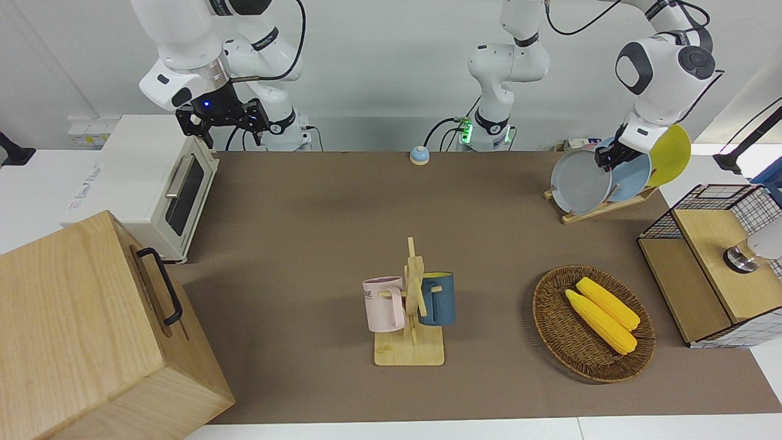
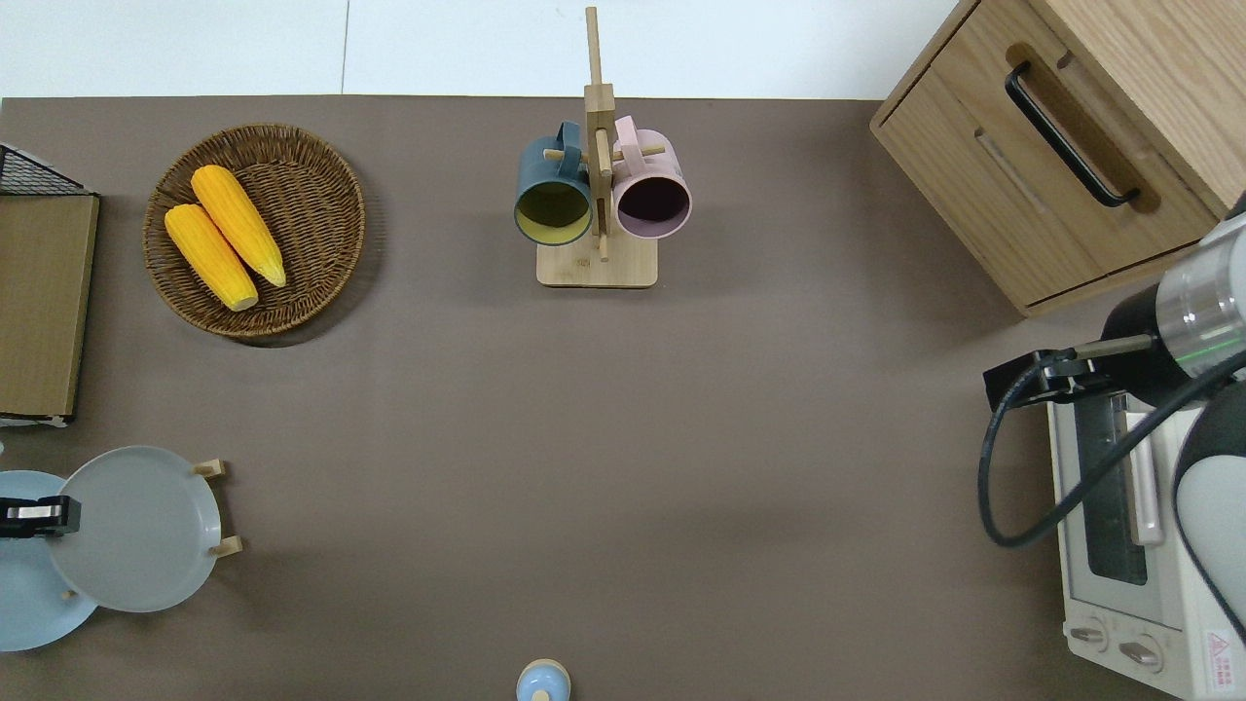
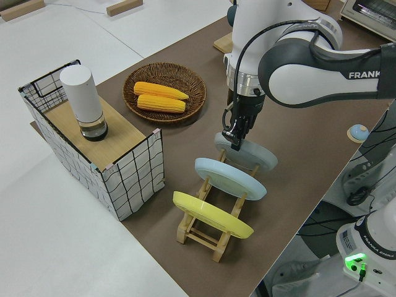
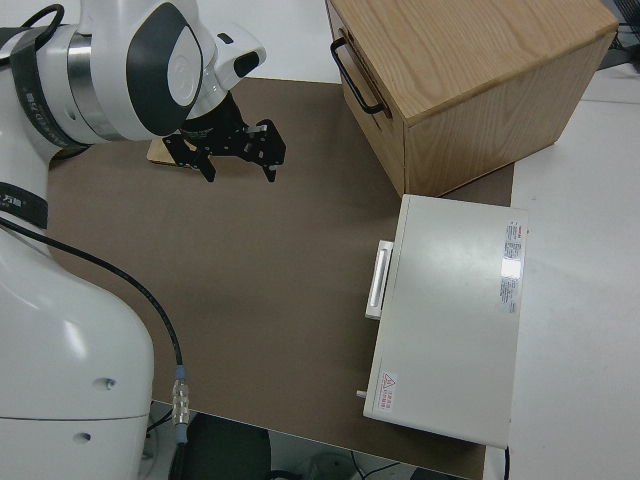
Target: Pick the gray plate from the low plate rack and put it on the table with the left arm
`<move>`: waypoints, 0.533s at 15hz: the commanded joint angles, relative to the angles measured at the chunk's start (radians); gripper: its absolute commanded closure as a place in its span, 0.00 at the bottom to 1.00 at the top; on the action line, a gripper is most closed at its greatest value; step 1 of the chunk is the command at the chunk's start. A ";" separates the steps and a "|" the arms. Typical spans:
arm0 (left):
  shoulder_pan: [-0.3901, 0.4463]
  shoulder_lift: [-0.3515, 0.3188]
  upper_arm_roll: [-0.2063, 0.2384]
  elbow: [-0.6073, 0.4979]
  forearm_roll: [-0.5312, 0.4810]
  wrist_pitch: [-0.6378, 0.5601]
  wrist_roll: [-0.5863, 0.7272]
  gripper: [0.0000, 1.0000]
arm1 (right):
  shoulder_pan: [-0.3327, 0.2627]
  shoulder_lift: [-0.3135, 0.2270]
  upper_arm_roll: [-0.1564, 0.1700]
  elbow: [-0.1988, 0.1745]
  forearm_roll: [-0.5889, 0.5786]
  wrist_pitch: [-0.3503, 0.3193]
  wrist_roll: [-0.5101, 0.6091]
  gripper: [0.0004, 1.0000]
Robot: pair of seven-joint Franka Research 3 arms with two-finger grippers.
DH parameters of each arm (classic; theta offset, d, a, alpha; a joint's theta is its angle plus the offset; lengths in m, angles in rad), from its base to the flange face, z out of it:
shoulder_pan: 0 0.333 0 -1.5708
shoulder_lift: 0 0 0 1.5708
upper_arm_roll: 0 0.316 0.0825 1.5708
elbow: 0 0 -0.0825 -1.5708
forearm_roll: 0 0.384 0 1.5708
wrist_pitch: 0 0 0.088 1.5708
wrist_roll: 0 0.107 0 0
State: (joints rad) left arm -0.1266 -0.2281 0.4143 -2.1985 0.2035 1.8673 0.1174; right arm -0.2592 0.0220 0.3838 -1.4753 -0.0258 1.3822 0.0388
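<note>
The gray plate [image 1: 577, 183] leans in the slot of the low plate rack [image 1: 602, 209] that is nearest the table's middle, at the left arm's end of the brown table [image 1: 305, 214]. My left gripper [image 1: 603, 160] is shut on the plate's upper rim, as the left side view [image 3: 234, 139] and the overhead view [image 2: 58, 513] show. The plate [image 2: 141, 531] still rests in the rack. My right arm is parked with its gripper [image 4: 238, 160] open and empty.
A light blue plate [image 1: 632, 177] and a yellow plate [image 1: 671, 153] stand in the same rack, farther from the table's middle. A wire-sided box [image 1: 715, 263] and a basket of corn [image 1: 592, 324] lie farther out. A mug tree [image 1: 410, 305] stands mid-table.
</note>
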 commanded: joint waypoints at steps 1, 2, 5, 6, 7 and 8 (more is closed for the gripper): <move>-0.022 -0.034 0.015 -0.026 0.007 0.006 -0.012 0.91 | -0.023 -0.002 0.021 0.007 -0.006 -0.011 0.012 0.02; -0.022 -0.034 0.015 -0.024 0.007 0.006 -0.016 0.91 | -0.023 -0.002 0.021 0.007 -0.005 -0.011 0.012 0.02; -0.031 -0.036 0.014 -0.018 0.007 0.003 -0.027 0.94 | -0.023 -0.002 0.021 0.007 -0.006 -0.011 0.012 0.02; -0.033 -0.036 0.014 -0.017 0.007 0.003 -0.027 0.95 | -0.023 -0.002 0.021 0.006 -0.006 -0.012 0.012 0.02; -0.033 -0.036 0.014 -0.015 0.007 0.003 -0.027 0.96 | -0.023 -0.002 0.020 0.007 -0.005 -0.011 0.012 0.02; -0.033 -0.036 0.014 -0.012 0.007 0.003 -0.027 0.97 | -0.023 -0.002 0.021 0.007 -0.006 -0.011 0.012 0.02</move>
State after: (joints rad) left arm -0.1280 -0.2301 0.4139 -2.1984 0.2037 1.8672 0.1081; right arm -0.2592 0.0220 0.3838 -1.4753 -0.0258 1.3822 0.0388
